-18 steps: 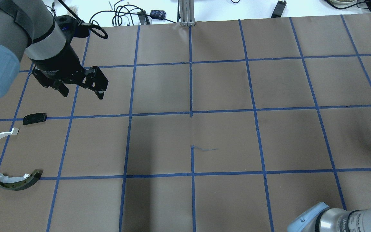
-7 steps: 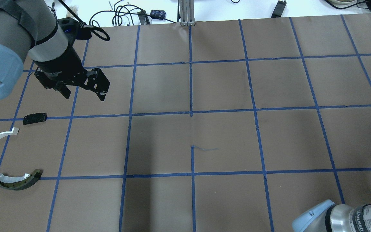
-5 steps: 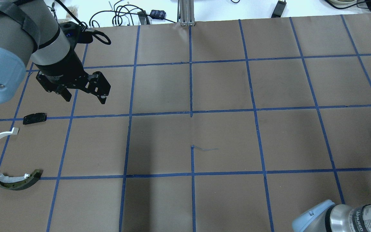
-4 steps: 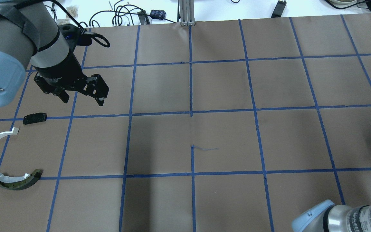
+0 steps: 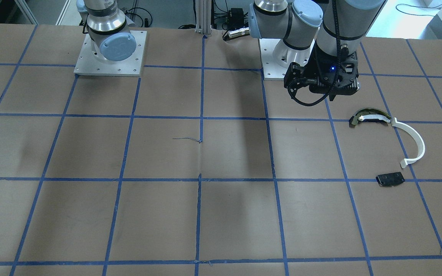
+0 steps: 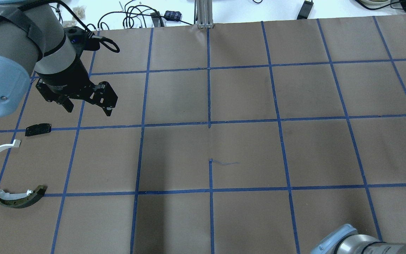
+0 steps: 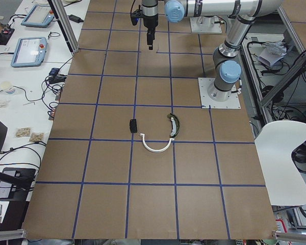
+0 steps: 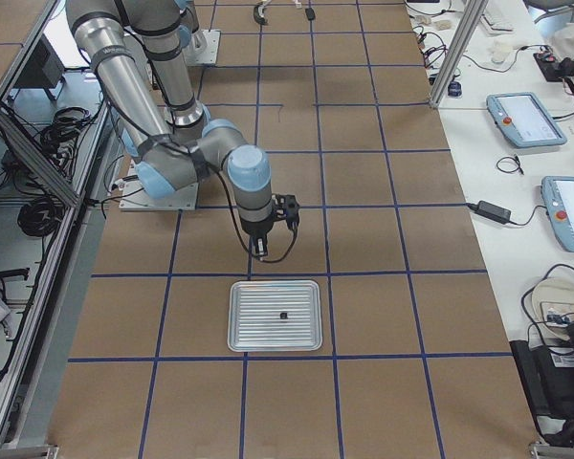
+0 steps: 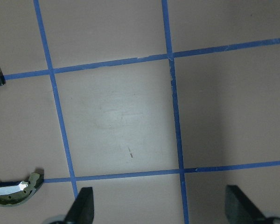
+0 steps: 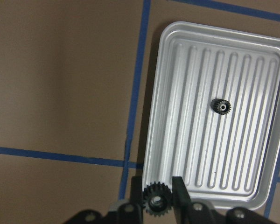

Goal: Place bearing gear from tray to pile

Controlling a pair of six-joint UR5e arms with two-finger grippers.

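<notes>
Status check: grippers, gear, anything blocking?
Left gripper open, empty, hovering beside pile. Right gripper shut on bearing gear, above rim of tray. Second gear lies on tray. Left gripper is clear of the drop.

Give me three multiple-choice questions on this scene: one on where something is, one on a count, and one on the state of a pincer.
1. Where does the loose gear lie?
A. On the tray
B. On the bare table
C. On a tape line

2. How many gears show in the right wrist view?
A. One
B. Two
C. Three

3. How is the left pincer?
A. Open and empty
B. Shut on a gear
C. Shut on nothing

Answers:
1 A: it sits on the tray's ribbed floor.
2 B: there is the loose gear, plus the held gear between the right pincer's fingers.
3 A: its fingers stand apart with nothing between them.
</notes>
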